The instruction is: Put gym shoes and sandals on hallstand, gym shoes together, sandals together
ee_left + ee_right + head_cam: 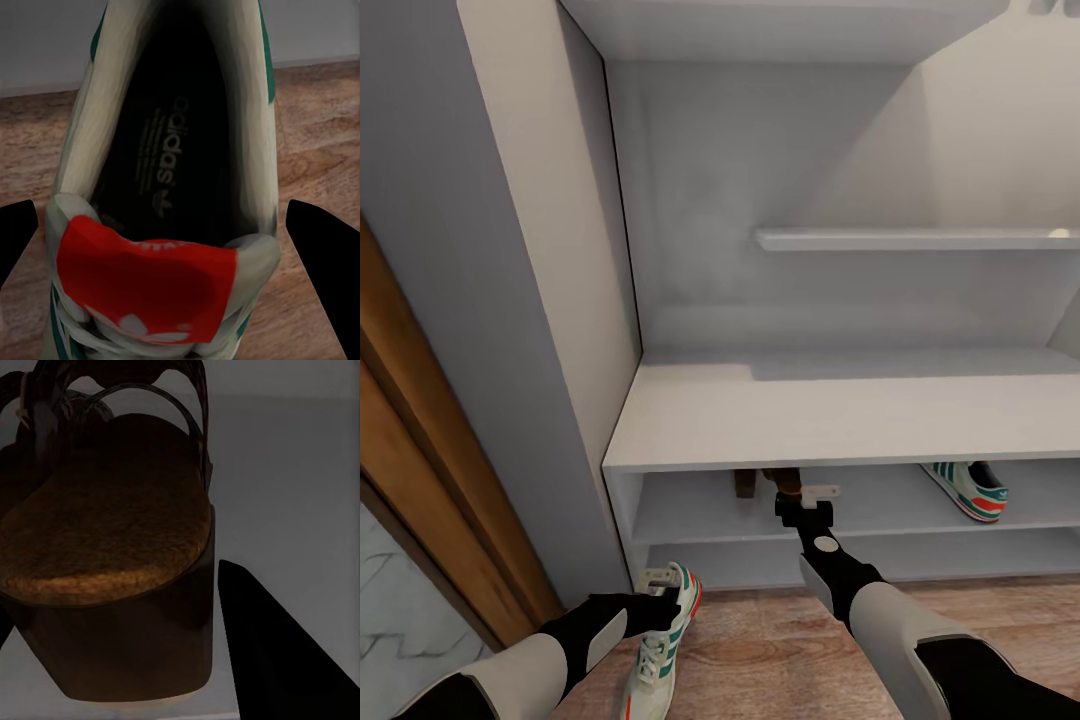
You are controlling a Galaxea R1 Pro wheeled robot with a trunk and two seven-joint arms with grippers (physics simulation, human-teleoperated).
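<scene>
One gym shoe [660, 635] [172, 187] lies on the corridor floor [760, 650] in front of the hallstand [810, 420]. My left gripper [658, 592] [161, 206] hangs open over its heel opening, a finger on each side. The other gym shoe [966, 488] rests on the upper low shelf at the right. My right gripper [805, 505] [112, 585] reaches into that shelf further left, open around the heel of a brown sandal [790, 482] [105, 532]. A second dark brown shape [744, 484], apparently the other sandal, stands just left of it.
A tall grey side panel [510, 250] and a wooden door frame [420, 480] close off the left. A wall shelf [910, 238] hangs above the broad top. The bottom shelf [920, 562] lies just above the floor.
</scene>
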